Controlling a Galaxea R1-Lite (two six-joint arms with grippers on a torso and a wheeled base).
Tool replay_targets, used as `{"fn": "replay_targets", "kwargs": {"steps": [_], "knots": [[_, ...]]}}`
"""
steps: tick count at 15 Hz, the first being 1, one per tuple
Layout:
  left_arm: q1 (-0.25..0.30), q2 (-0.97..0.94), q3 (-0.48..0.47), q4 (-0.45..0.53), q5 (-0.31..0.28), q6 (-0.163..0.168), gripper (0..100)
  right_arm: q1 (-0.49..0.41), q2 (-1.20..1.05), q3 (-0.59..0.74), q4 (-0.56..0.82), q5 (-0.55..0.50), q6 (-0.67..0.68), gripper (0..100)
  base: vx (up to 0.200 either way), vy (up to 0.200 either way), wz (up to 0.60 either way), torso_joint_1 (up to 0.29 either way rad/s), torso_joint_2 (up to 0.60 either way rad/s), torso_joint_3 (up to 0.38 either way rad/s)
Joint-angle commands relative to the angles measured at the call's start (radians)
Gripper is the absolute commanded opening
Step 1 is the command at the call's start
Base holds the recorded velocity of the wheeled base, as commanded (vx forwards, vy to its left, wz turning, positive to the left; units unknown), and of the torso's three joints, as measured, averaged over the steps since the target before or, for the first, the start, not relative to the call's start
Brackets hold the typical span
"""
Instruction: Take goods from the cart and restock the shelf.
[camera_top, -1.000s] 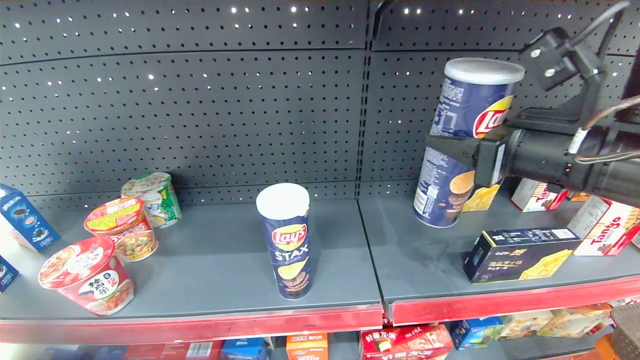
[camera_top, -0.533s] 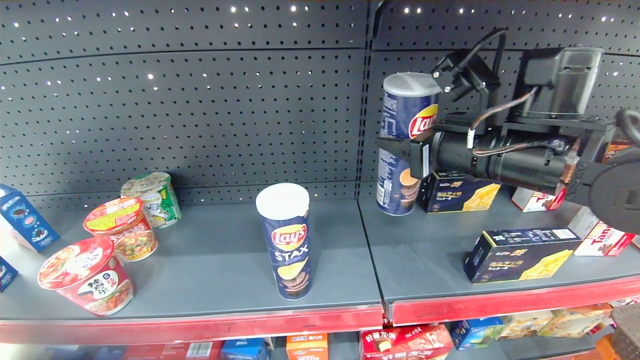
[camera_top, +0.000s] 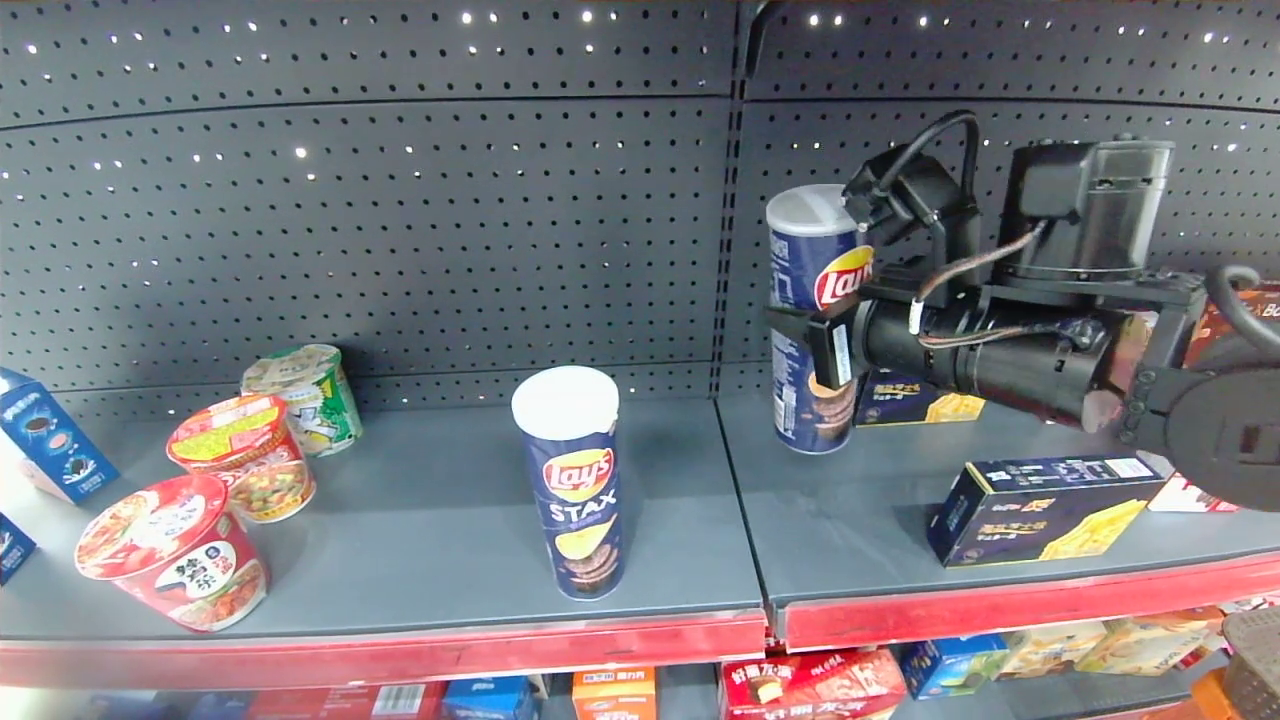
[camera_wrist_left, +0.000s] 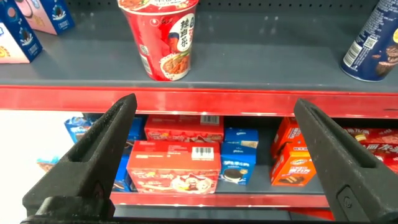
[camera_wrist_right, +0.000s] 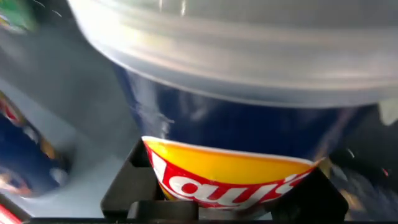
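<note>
Now the crisp can (camera_top: 812, 255), clamped by the right gripper (camera_top: 805, 340), is carried left and lowered close to the shelf (camera_top: 850, 510), so release is judged near.

Three cups are ranged diagonally at the left before a grey pegboard (camera_top: 400, 200): a red noodle cup (camera_top: 172, 550) foremost, a red-and-yellow cup (camera_top: 243, 457) behind it, a green cup (camera_top: 303, 398) rearmost. A blue biscuit box (camera_top: 50, 435) is stood just beside them. A dark box (camera_top: 1040, 505) is laid flat at the right. Red packs (camera_wrist_left: 177, 165), possibly noodles, are stacked below.
</note>
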Motion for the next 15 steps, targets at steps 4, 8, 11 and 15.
{"fn": "replay_targets", "kwargs": {"steps": [4, 8, 11, 15], "knots": [[0.000, 0.003, 0.000, 0.000, 0.000, 0.000, 100, 0.034, -0.089, 0.081, -0.020, -0.110, -0.041, 0, 0.000, 0.000, 0.00, 0.000, 0.00, 0.000], [0.000, 0.003, 0.000, 0.000, 0.000, 0.000, 100, 0.041, -0.101, 0.112, -0.022, -0.119, -0.041, 0, 0.000, 0.000, 0.00, 0.000, 0.00, 0.000], [0.000, 0.003, 0.000, 0.000, 0.000, 0.000, 100, 0.040, -0.098, 0.112, -0.022, -0.122, -0.043, 0, 0.000, 0.000, 0.00, 0.000, 0.00, 0.000], [0.000, 0.003, 0.000, 0.000, 0.000, 0.000, 100, 0.040, -0.095, 0.113, -0.022, -0.138, -0.044, 0, 0.000, 0.000, 0.15, 0.001, 0.00, 0.002]]}}
